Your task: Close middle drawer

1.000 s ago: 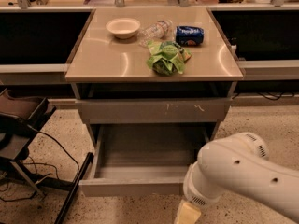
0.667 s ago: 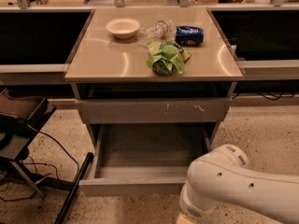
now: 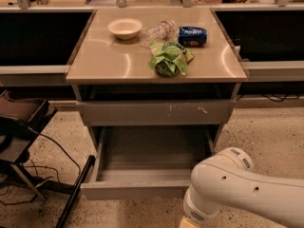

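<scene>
So the middle drawer is pulled way out and empty at 6 o'clock, below the scratched drawer front, and the gripper sits mostly cut off at 5 o'clock by the bottom edge of the view, probably lining up a push, can't tell if it's open or closed.

Plain grey is being shown by the middle drawer, front and interior. Pale scratch marks are being shown on the grey upper drawer front. Pale yellow is being shown by the gripper, at the bottom edge beneath the white arm.
</scene>
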`<state>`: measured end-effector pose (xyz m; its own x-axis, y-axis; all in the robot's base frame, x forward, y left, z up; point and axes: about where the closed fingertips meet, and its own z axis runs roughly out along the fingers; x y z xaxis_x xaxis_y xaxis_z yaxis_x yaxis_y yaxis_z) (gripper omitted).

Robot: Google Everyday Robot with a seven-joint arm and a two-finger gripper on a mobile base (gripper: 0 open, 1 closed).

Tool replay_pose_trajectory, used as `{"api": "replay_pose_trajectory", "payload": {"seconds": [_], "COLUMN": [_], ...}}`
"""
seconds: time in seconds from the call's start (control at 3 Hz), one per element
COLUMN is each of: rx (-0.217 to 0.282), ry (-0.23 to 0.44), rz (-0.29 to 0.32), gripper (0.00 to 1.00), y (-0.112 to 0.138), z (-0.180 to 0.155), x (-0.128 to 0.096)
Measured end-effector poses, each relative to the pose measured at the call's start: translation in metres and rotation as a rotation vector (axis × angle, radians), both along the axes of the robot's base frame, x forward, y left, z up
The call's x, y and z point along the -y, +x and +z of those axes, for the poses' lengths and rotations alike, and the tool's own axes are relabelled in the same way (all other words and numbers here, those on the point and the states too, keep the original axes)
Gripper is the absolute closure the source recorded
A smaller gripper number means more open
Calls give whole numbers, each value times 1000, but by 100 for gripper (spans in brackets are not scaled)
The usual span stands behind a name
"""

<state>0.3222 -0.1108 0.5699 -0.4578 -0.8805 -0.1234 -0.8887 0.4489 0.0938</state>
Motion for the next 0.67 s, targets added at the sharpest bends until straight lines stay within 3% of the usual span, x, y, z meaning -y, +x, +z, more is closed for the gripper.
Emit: {"api": "replay_pose_trajectory", "payload": {"seconds": [0.33, 0.67], "rx": [-65, -122], "ry": [54, 124], "rz": [20, 54], "gripper": [0, 0], "y": [-1, 13], "z": [-26, -78], "x": [0, -3]}}
